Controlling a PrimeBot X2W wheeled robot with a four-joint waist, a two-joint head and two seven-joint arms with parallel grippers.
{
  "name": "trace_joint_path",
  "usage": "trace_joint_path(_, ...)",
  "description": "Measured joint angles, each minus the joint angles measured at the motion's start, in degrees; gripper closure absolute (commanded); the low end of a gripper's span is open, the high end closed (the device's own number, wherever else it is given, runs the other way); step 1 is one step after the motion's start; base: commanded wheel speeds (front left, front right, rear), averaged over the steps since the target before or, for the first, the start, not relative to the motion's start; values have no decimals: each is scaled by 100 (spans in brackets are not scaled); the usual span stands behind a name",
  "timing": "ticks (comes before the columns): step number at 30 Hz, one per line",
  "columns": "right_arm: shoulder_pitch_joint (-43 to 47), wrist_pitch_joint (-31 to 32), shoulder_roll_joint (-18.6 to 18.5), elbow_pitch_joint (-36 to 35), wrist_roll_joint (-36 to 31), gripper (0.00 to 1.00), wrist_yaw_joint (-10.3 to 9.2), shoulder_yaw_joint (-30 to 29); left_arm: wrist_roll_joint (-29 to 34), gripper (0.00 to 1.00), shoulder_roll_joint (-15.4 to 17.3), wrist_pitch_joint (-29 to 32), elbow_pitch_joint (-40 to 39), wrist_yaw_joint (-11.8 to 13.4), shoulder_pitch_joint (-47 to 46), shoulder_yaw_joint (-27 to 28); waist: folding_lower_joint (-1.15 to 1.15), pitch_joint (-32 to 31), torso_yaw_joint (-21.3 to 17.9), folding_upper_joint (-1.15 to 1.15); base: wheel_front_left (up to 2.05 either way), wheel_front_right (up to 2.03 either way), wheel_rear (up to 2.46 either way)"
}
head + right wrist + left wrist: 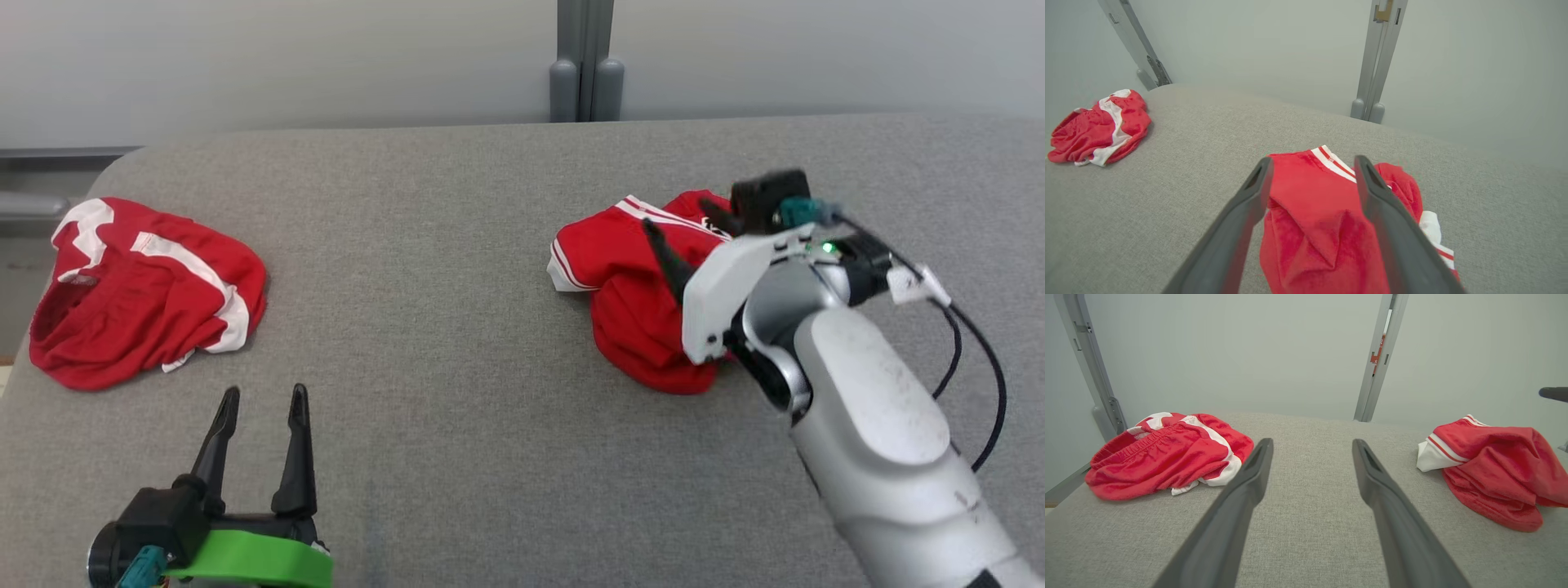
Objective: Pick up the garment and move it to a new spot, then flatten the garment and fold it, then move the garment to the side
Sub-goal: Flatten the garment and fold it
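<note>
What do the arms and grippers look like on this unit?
Left gripper: two long dark tapered fingers on a black body, bright green bracket, left teal connector. Right gripper: same dark fingers, white bracket, black wrist module, right teal connector, lit green LED, looping black cable. Right forearm: smooth pale grey shell, lightly scuffed.

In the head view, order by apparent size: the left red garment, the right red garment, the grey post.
1. left red garment
2. right red garment; the right arm hides part of it, so these two may be alike
3. grey post, clearly smallest
</note>
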Motion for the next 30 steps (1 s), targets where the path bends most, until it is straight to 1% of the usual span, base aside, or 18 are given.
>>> trace_joint_path(3, -753, 597, -112, 553, 323, 0, 0, 1, 44, 0, -87, 0, -35, -89, -168, -63, 0, 128, 128, 0, 0, 0, 0)
trace_joint_path(5, -1138, 872, -202, 859, 467, 0, 1, 32, 81, 0, -152, 1, -37, -137, -248, -114, 0, 216, 236, 0, 0, 0, 0)
trace_joint_path(9, -1768, 1362, -513, 1539, 615, 0, 0, 63, 160, 0, -259, 0, -47, -220, -406, -133, 0, 433, 497, 0, 0, 0, 0)
trace_joint_path(13, -2064, 1748, -713, 2052, 845, 0, -1, 138, 194, 0, -344, 0, -29, -291, -448, -151, 0, 625, 771, 0, 0, 0, 0)
trace_joint_path(14, -2156, 1997, -768, 2250, 1090, 0, -1, 235, 211, 0, -367, 0, -24, -321, -469, -132, 0, 714, 927, 0, 0, 0, 0)
trace_joint_path(19, -2121, 2828, -824, 2382, 1729, 0, -1, 709, 260, 0, -415, 0, -2, -370, -464, -51, 0, 845, 1230, 0, 0, 0, 0)
trace_joint_path(20, -2096, 2969, -857, 2368, 1809, 11, -1, 789, 261, 0, -420, 0, 3, -375, -456, -33, 0, 850, 1264, 0, 0, 0, 0)
trace_joint_path(21, -2045, 3110, -914, 2321, 1893, 68, -1, 902, 264, 0, -422, 0, 15, -385, -446, -2, 0, 843, 1292, 0, 0, 0, 0)
trace_joint_path(22, -1988, 3167, -981, 2225, 1936, 100, -1, 1048, 270, 0, -421, 0, 23, -389, -438, 20, 0, 824, 1304, 0, 0, 0, 0)
trace_joint_path(25, -1924, 3081, -1194, 1929, 2039, 100, -1, 1295, 286, 0, -427, 0, 27, -397, -398, 35, 0, 746, 1299, 0, 0, 0, 0)
trace_joint_path(30, -1905, 2360, -1393, 1513, 2078, 100, -1, 1557, 315, 0, -426, 0, 53, -438, -352, 40, 0, 551, 1212, 0, 0, 0, 0)
